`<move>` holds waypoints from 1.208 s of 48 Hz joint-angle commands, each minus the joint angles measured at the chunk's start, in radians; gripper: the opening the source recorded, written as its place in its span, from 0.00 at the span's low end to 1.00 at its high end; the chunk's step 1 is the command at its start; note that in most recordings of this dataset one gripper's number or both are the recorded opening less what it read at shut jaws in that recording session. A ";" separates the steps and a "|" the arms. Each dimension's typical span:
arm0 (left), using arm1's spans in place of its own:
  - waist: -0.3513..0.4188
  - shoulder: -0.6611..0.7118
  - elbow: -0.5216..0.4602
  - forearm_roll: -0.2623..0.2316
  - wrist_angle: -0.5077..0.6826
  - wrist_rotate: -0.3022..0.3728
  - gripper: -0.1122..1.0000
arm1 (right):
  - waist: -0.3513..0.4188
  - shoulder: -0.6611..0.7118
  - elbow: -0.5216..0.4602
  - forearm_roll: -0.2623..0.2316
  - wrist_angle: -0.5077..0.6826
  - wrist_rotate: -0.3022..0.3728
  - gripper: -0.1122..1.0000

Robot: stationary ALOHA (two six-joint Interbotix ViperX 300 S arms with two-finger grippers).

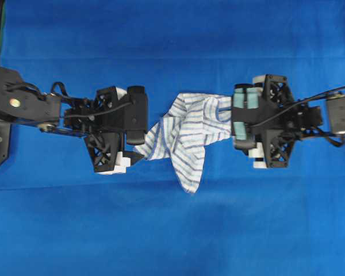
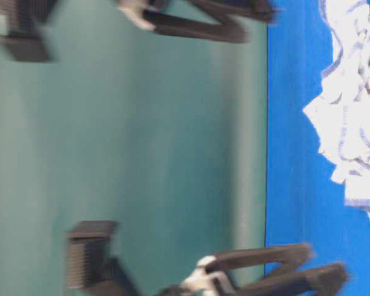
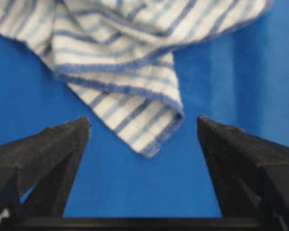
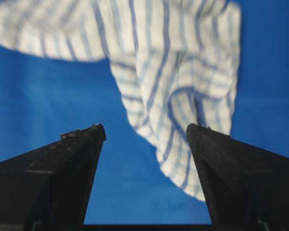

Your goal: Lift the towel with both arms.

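Overhead — striped towel [image 1: 184, 135], unlabelled

A plain blue table cloth [image 1: 172, 230] is covering the whole work surface, lying flat under even light, while a blurred green wall [image 2: 172, 142] is standing behind it

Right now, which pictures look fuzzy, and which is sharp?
The table-level view is the fuzziest: the arms smear and the towel glares white. The right wrist view blurs the towel too. The left wrist view is slightly soft, and the overhead view is sharpest.
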 commanded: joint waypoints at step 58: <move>-0.005 0.204 0.021 0.000 -0.175 0.020 0.16 | -0.123 0.279 0.064 -0.006 -0.357 -0.015 0.21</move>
